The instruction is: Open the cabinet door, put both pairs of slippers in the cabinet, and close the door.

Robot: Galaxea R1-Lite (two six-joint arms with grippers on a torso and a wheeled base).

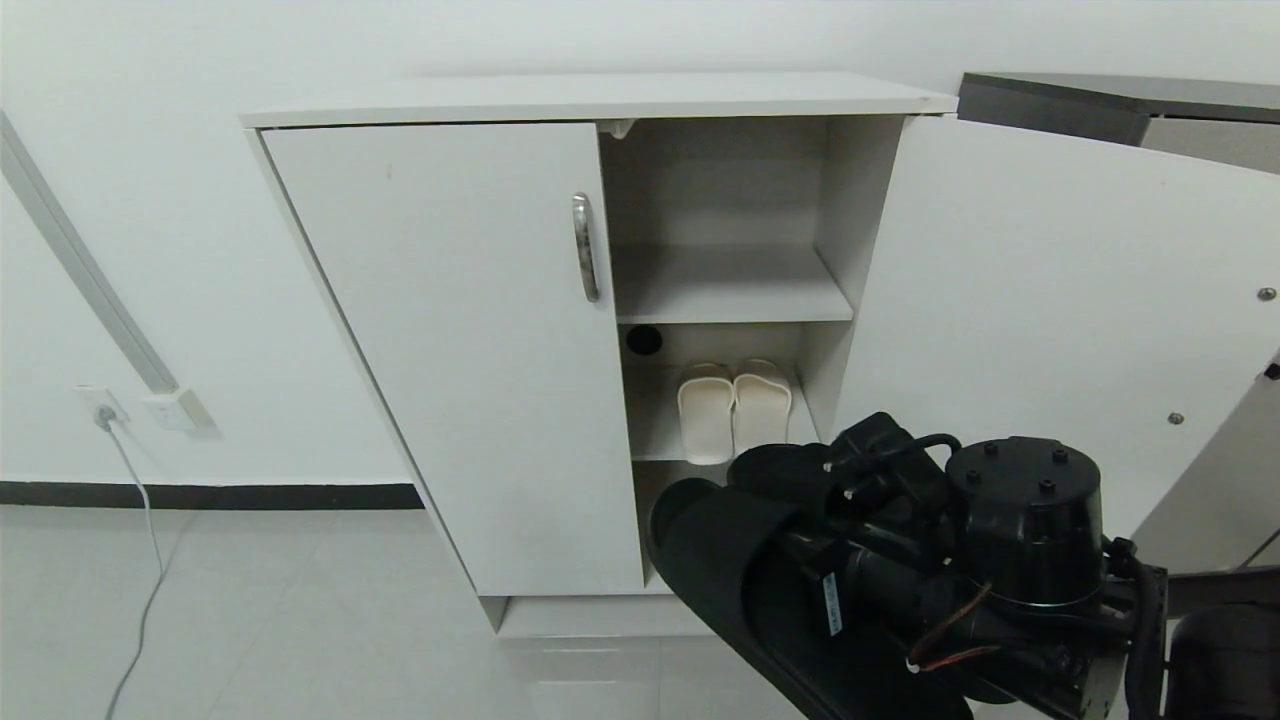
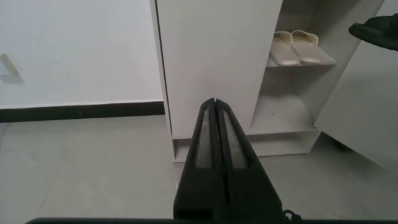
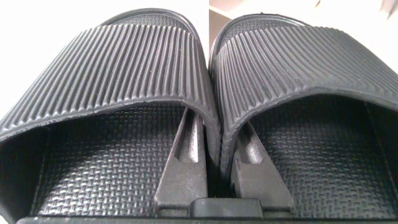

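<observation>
The right hand (image 3: 215,127) pinches the pair of black ribbed rubber slippers (image 3: 124,68) by their inner walls, just before the open white wooden cabinet (image 1: 600,95). They are best kept level and slid in beneath the shelf (image 1: 655,430) bearing the cream foam slippers (image 1: 706,410). The left hand (image 2: 215,109) is clenched, empty.

Floor: pale glossy tiles (image 1: 250,620), meeting the white wall at a dark skirting strip.
On the floor: a white cabinet (image 1: 600,97) stands on its plinth against the wall. A thin grey cable (image 1: 140,590) trails over the tiles to its left, well apart from it.
Upper shelf (image 1: 730,290): a white board in the cabinet's open right half.
Middle shelf (image 1: 650,430): the next board down. It carries a pair of white slippers (image 1: 733,408), side by side and touching, toes towards the back, heels at the front edge.
Bottom shelf (image 2: 280,115): the cabinet's base board, under the middle shelf.
</observation>
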